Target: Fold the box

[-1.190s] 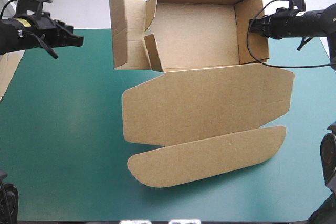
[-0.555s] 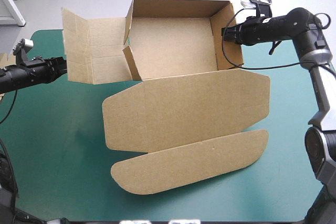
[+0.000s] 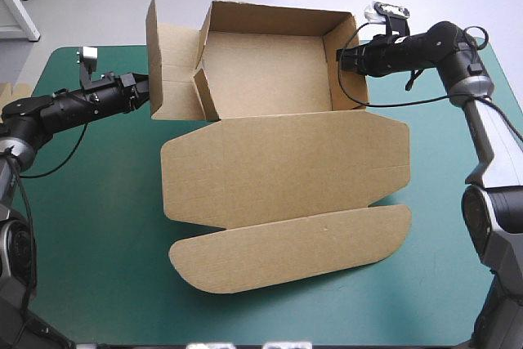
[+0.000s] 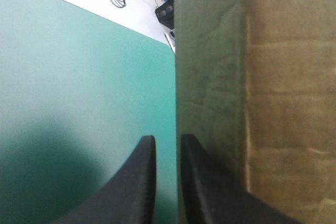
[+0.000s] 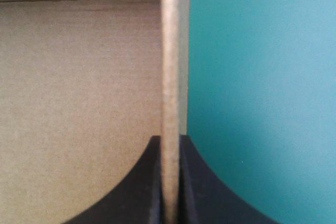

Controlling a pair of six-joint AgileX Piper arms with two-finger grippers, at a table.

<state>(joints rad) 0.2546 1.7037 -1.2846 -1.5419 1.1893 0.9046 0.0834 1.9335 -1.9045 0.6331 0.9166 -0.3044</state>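
My left gripper [image 3: 140, 91] is at the left side of the box [image 3: 270, 71], which stands at the far middle of the teal-green cover [image 3: 82, 202]. In my left wrist view the black fingers [image 4: 168, 139] are almost closed. As far as I can see, they press against the outside of the left side panel [image 4: 210, 77], so I judge that I do not hold it. This panel [image 3: 172, 71] stands upright but leans away from the tray and is not tucked. Just right of it a small flap [image 3: 204, 96] points loose into the tray.

In the middle, the far wall [image 3: 270, 20] is raised. The lid [image 3: 286, 165] lies flat on the cover toward the near side, and its tuck flap [image 3: 294, 247] lies flat too, nearest of all.

On the right, the right wall [image 3: 347, 87] is up and looks finished. My right gripper [image 3: 341, 56] is clamped on its top edge; the wrist view shows the board edge [image 5: 170, 66] between my two fingers [image 5: 170, 139].

I judge the work about half done. Two walls stand. The left side is what remains: to bring the small flap in line and fold the panel over it and tuck it down.
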